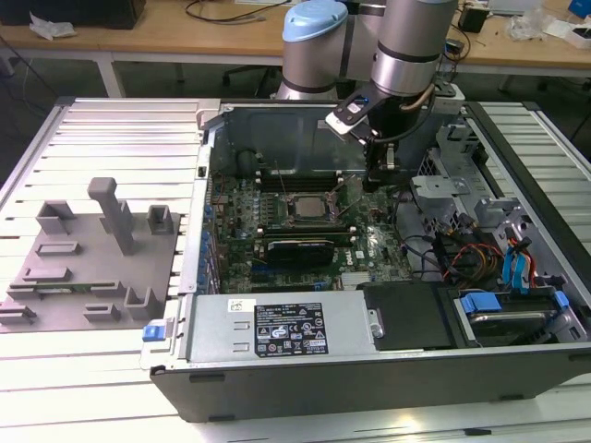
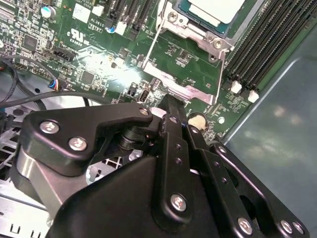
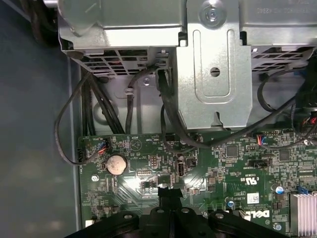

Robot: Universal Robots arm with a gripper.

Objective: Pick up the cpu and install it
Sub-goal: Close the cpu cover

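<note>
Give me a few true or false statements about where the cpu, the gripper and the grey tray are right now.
The cpu sits in the metal-framed socket. True.
The gripper is carrying the cpu. False: it holds nothing and hangs low over the motherboard, beside the socket.
The grey tray lies inside the computer case. False: it lies outside the case, at the exterior view's left.
A round coin cell sits on the motherboard. True.

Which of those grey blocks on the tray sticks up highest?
The slim T-topped post toward the tray's far side in the exterior view; the other blocks around it are all low and squat.
</note>
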